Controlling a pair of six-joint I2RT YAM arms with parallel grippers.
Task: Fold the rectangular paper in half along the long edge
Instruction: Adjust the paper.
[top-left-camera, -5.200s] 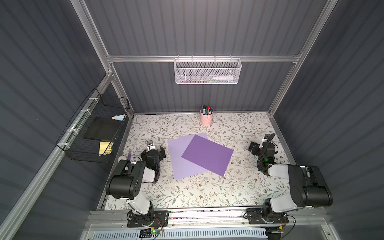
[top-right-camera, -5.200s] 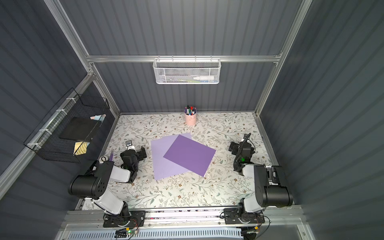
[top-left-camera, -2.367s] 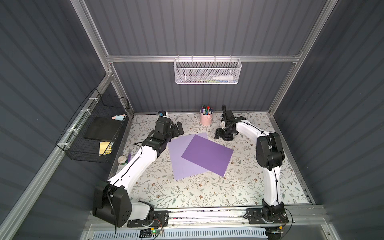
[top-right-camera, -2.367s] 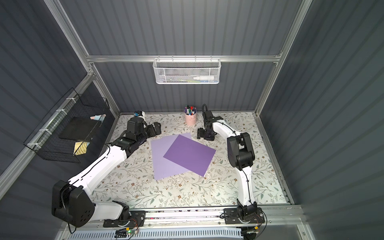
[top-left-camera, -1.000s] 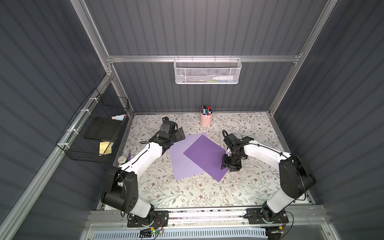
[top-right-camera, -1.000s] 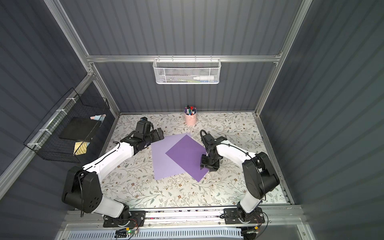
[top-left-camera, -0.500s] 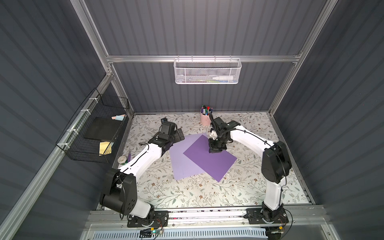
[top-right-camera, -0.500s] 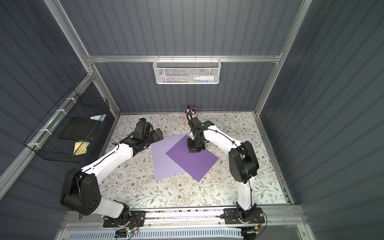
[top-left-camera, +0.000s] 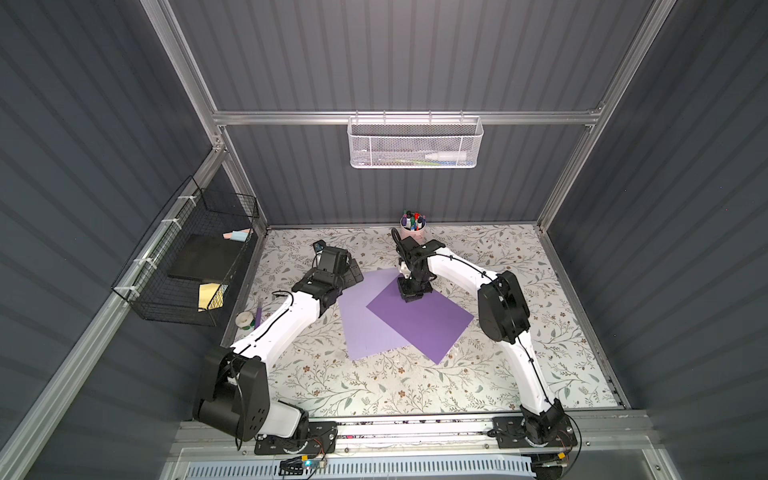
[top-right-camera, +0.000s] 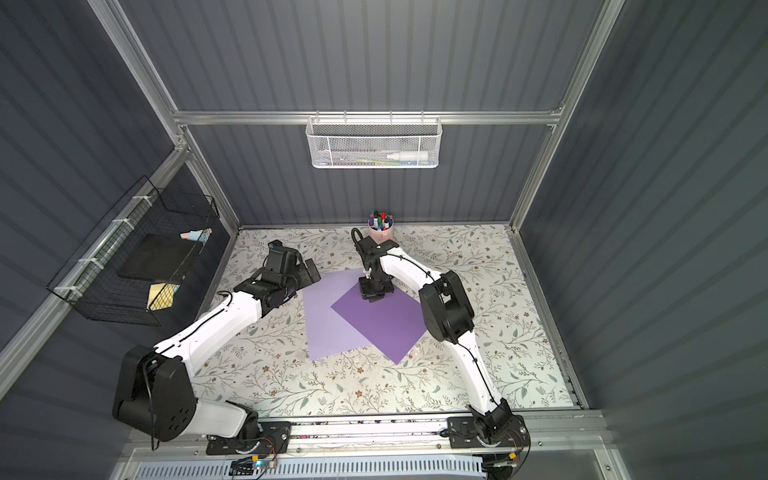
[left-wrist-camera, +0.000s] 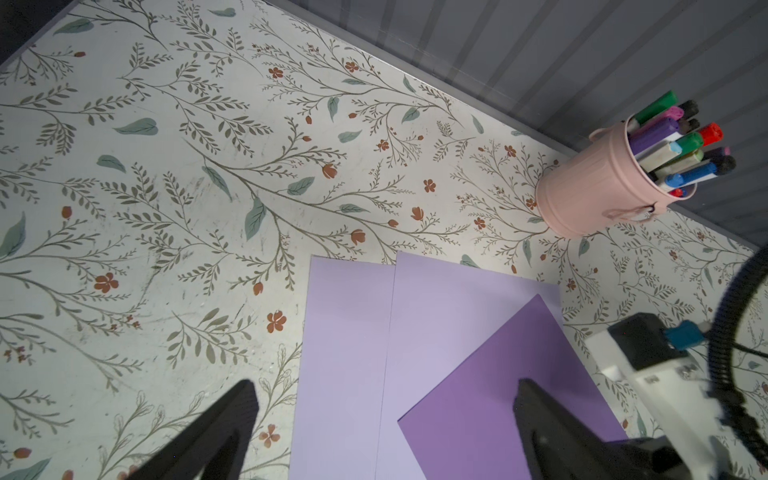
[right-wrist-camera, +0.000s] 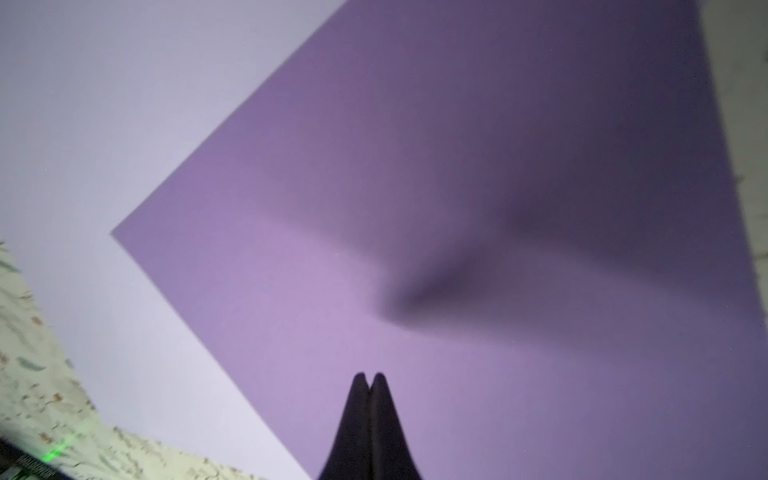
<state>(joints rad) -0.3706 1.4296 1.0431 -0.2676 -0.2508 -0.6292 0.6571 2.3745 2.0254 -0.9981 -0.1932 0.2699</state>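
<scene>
left gripper (top-left-camera: 352, 272) hangs wide open by the pale lilac sheet (top-left-camera: 361, 328). no fold started imo: the dark purple paper (top-left-camera: 419, 322) lies flat and uncreased mid tabletop (top-left-camera: 374, 386), skewed over the lilac one. right gripper (right-wrist-camera: 368, 380) is pinched shut on nothing at its far corner

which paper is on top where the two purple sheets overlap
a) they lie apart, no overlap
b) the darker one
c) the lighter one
b, the darker purple sheet shows its full outline, with its edges running unbroken across the lighter sheet, which it partly hides.
</scene>
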